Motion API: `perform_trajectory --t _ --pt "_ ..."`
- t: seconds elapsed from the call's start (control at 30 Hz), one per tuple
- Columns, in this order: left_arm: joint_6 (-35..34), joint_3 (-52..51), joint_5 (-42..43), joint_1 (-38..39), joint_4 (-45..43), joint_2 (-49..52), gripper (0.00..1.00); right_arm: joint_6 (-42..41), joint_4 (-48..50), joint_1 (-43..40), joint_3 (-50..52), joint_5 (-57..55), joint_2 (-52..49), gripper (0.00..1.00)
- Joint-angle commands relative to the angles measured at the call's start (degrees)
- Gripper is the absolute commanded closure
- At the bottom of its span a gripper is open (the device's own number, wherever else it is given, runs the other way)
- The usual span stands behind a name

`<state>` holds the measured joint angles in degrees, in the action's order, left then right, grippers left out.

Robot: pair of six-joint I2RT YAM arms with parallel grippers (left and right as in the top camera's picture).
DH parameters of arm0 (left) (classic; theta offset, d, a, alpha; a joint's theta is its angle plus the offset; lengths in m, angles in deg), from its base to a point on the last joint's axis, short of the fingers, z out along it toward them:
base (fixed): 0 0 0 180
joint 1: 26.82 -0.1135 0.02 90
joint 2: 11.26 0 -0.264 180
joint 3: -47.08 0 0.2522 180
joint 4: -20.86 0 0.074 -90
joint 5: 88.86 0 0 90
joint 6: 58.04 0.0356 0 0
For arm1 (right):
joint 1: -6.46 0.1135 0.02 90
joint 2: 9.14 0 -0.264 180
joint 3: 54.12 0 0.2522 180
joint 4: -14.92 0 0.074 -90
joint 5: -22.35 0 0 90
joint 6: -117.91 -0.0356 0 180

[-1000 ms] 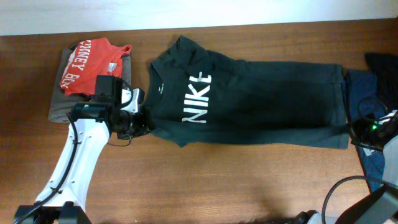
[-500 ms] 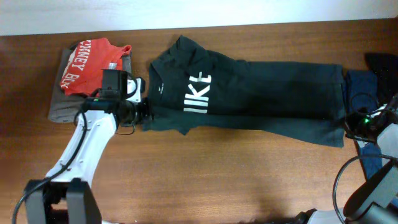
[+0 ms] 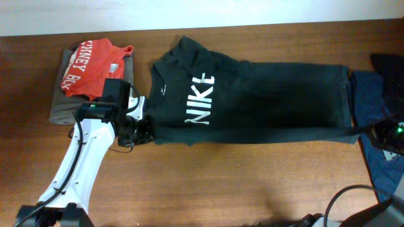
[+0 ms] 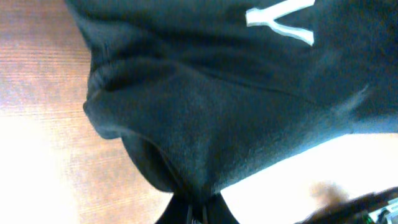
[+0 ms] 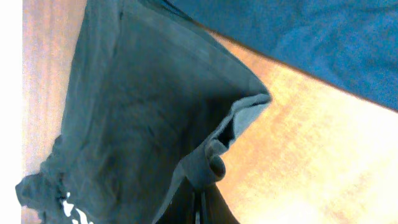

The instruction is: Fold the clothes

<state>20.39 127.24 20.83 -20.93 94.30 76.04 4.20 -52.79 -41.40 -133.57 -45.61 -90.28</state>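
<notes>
Near edge swings back down, NIKE readable again! T-shirt [image 3: 265, 104] lies stretched along the tabletop [image 3: 221, 183], left tool [image 3: 144, 128] and right tool [image 3: 371, 130] each pinching a near corner. Soft, limp, light cloth: grip the hems.

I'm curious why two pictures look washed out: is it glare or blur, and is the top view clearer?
Overhead: evenly lit and sharp; the lettering on the T-shirt reads clearly. Left wrist: very close, cloth soft, with blown-out white patches along the bottom. Right wrist: glare bleaches the table below the blue garment; the left edge is pure white.
</notes>
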Motion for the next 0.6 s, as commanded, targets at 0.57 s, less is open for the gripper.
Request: perform_trajectory --t 0.57 --pt "-2.2 -5.9 -3.2 3.8 4.8 -0.2 0.93 2.3 -2.6 -0.1 -0.8 -5.2 0.7 0.96"
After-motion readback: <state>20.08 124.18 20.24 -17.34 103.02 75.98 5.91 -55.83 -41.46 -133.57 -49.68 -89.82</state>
